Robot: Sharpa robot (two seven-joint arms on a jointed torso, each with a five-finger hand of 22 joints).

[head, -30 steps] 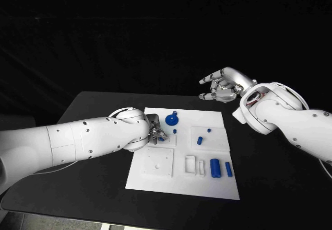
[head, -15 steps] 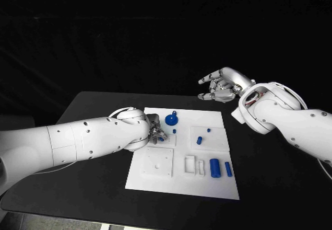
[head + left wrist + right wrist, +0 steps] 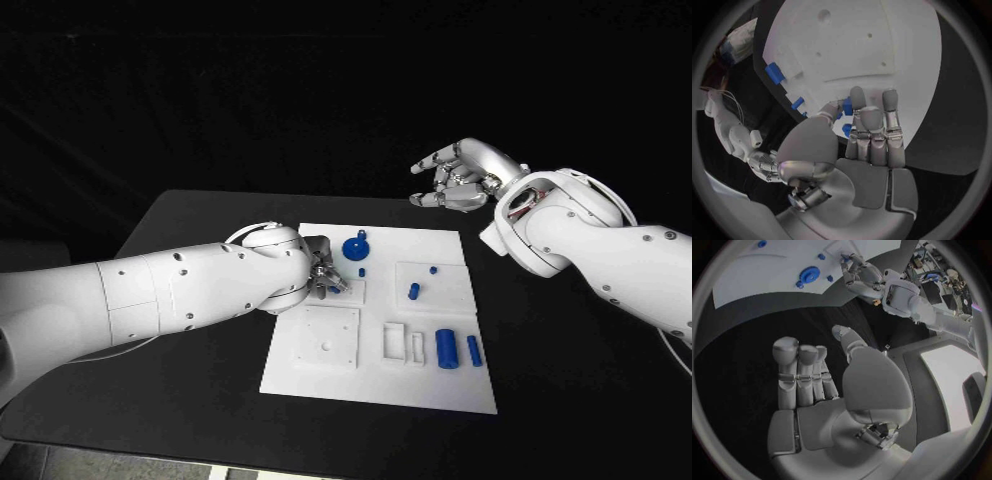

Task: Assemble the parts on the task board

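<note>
Task board [image 3: 433, 385], white with blue parts, lies under the left hand [image 3: 323, 274], still pinching a small blue part [image 3: 846, 106]; right hand [image 3: 459, 177], empty and loosely curled, has barely moved.

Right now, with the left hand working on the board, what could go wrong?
The left hand holds a small blue piece between thumb and fingertips, and it is partly visible in the head view; a misaligned push could jam or drop it. The round blue part and small blue peg sit close beside that hand, so a sideways move might knock them. The right hand hangs off the white board, empty, unable to steady it.
</note>
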